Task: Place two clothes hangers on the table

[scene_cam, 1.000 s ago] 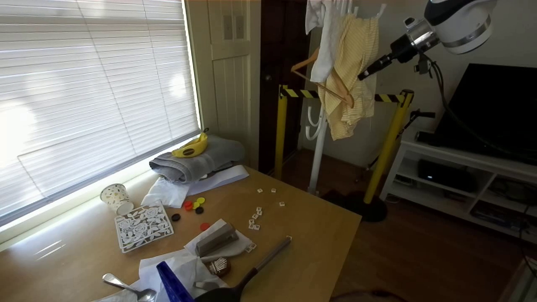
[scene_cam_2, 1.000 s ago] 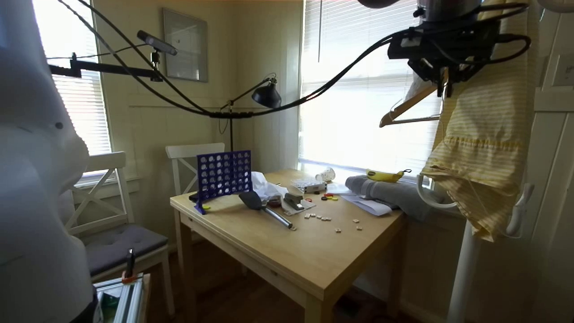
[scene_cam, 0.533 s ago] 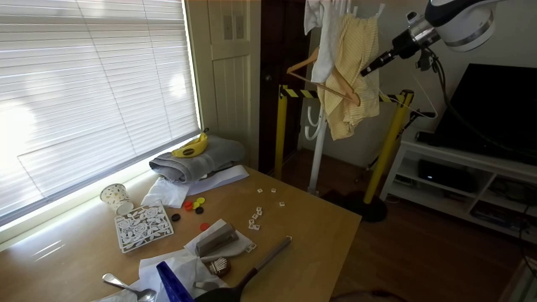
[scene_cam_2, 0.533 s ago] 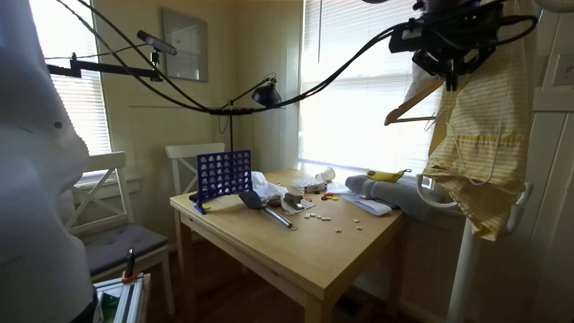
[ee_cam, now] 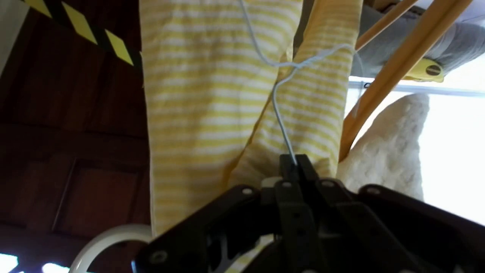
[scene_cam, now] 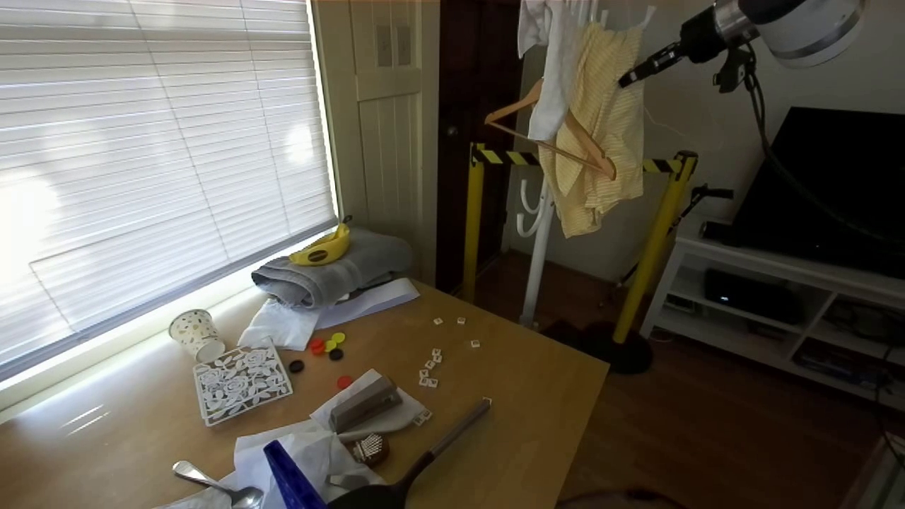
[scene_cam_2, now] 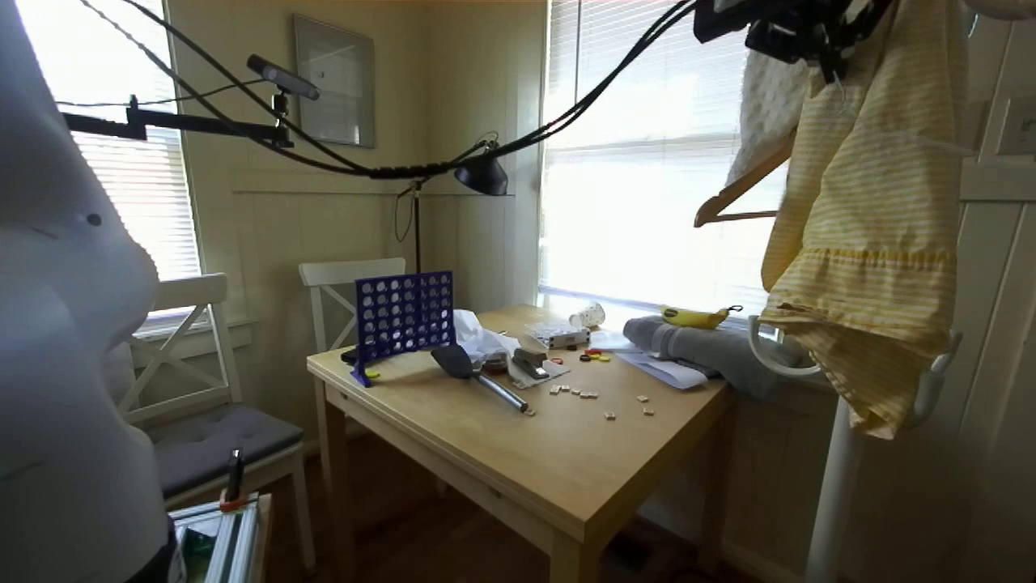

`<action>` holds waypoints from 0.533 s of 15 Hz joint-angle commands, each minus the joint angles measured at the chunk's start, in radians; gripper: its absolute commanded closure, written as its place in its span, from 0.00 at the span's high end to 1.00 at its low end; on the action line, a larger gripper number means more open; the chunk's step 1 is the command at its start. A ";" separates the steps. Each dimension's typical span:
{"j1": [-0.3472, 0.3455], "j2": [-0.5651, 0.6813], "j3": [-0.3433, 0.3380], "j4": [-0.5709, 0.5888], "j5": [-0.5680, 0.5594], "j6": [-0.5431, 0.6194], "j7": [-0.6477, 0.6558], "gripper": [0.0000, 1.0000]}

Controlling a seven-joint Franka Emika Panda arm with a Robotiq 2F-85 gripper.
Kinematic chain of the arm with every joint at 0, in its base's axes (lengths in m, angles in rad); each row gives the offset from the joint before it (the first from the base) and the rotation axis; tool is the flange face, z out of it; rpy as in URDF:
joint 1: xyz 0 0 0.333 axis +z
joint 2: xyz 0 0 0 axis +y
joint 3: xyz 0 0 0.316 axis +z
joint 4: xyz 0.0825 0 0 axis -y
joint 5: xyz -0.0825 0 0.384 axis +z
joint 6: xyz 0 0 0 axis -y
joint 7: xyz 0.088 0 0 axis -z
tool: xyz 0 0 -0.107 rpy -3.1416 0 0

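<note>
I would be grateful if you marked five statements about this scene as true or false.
1. The gripper is closed on a wire hanger. True.
2. A spatula lies on the table. True.
3. The wire hanger lies on the table. False: it is held up in the gripper, seen against the yellow striped garment.
4. A yellow banana-shaped pouch rests on the grey towel. True.
5. Nothing on the table stands upright. False: the blue game grid does.
</note>
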State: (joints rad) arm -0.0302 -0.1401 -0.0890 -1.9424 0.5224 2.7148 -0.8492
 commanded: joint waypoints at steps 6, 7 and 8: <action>0.041 -0.097 0.042 -0.068 0.053 0.054 -0.051 0.01; 0.066 -0.109 0.036 -0.075 0.101 0.033 -0.086 0.01; 0.093 -0.116 0.026 -0.075 0.156 0.006 -0.127 0.01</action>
State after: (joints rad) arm 0.0029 -0.2004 -0.0434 -1.9775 0.5587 2.7750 -0.8752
